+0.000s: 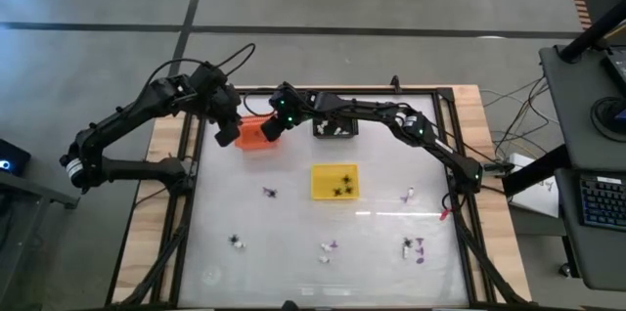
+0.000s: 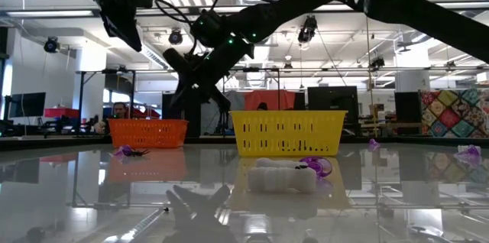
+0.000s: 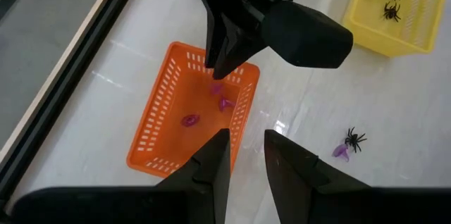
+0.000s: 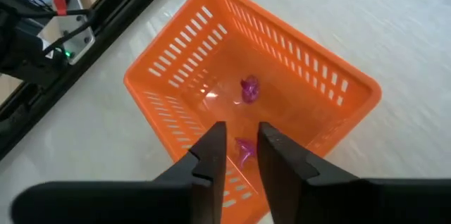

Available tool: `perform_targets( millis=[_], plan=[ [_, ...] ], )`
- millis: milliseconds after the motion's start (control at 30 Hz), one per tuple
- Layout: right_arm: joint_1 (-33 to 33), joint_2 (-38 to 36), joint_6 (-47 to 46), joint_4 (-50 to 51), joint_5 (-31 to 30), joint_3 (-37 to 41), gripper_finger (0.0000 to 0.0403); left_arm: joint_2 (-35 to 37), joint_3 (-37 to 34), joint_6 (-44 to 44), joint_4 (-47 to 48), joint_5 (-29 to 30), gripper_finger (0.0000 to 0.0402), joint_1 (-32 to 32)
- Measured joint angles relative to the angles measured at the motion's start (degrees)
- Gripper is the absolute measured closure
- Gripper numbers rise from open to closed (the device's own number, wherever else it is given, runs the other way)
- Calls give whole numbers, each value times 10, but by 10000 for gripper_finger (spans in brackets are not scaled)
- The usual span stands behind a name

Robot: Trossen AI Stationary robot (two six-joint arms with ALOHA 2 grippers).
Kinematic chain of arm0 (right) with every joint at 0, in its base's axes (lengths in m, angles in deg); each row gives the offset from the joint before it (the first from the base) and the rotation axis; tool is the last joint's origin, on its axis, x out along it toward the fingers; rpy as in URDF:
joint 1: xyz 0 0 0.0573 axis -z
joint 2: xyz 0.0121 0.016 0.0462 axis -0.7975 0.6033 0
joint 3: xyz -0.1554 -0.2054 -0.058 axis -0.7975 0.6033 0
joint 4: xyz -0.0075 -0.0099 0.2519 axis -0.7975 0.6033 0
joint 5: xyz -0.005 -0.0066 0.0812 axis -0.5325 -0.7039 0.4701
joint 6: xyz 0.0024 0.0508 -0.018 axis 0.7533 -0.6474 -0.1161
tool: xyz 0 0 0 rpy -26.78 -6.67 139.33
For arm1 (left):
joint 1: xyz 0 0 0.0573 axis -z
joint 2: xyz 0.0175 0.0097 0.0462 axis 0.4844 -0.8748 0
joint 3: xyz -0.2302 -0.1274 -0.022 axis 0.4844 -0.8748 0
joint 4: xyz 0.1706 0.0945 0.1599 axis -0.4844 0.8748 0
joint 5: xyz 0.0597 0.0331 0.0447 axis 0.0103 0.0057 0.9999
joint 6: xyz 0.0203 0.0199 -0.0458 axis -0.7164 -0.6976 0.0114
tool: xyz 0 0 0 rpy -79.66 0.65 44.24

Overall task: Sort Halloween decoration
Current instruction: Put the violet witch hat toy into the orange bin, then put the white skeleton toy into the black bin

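Note:
The orange basket (image 1: 252,137) stands at the table's far left and holds three purple pieces (image 3: 190,120). My right gripper (image 4: 241,134) hangs open, with a narrow gap, just above the basket's inside, fingers pointing down. A purple piece (image 4: 244,151) shows through that gap, and another (image 4: 248,89) lies on the basket floor. My left gripper (image 3: 246,150) is open and hovers over the basket's left rim. Black spiders (image 1: 342,186) lie in the yellow basket (image 1: 335,167), white pieces (image 1: 337,130) in the black basket (image 1: 321,127).
Loose pieces lie scattered on the near half of the table: a spider with a purple piece (image 3: 350,143), a spider (image 1: 269,193), white and purple ones (image 1: 328,248), (image 1: 416,248), (image 1: 409,195). The two arms stand close together over the orange basket. A raised frame (image 1: 191,164) edges the table.

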Motion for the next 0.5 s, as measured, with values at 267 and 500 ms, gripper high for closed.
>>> perform_targets(
  millis=[267, 500],
  plan=[
    [3, -29, 23, 84, 1, 0, 288, 0, 0, 9, 8, -1, 331, 0],
    [1, -106, 85, 267, -4, -1, 284, 0, -8, 8, 35, -2, 331, 1]
  ],
)
